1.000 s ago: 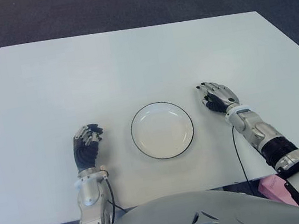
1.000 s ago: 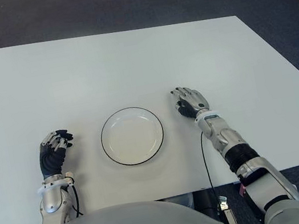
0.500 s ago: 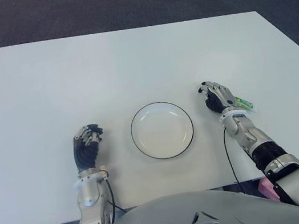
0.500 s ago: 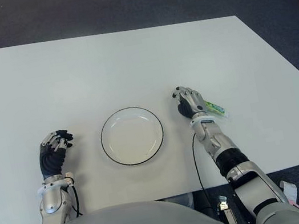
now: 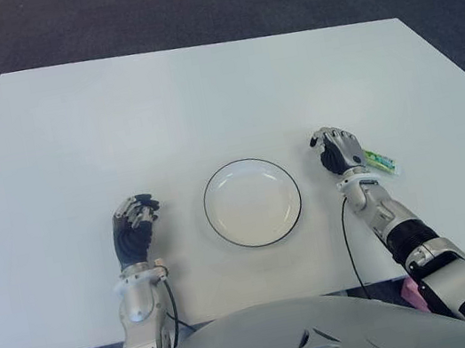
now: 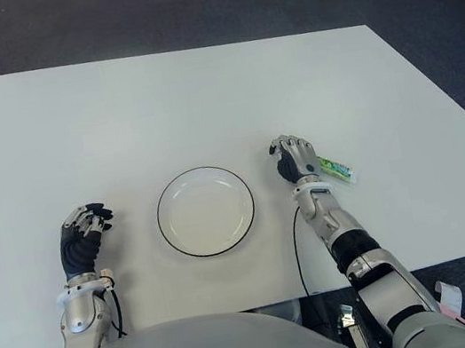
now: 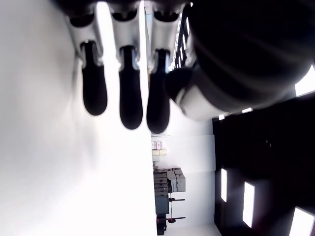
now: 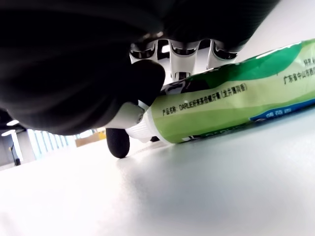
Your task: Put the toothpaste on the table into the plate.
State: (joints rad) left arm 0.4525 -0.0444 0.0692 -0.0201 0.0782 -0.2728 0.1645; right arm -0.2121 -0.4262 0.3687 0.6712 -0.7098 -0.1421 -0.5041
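— Since a second ago, what has changed?

— Back then the right hand lay flat over the toothpaste and hid it. Now it has turned and curled, and the green tail of the toothpaste sticks out on its outer side, away from the plate. The left hand has not moved; it shows on the far side of the plate from the working hand, fingers curled on nothing.

— Is the tube held yet?

— Fingers and thumb are closing around its cap end in the right wrist view, but the tube still lies on the table, so I judge the grip not yet made.

— How will it handle?

— Probably light, with a soft, glossy body that can dent or slip. The cap end and shoulder are the stiff part, so a hold there, where the fingers already are, seems the best choice. The tail may droop.

— And the count?

— One toothpaste, one plate, with nothing in it, and two hands.
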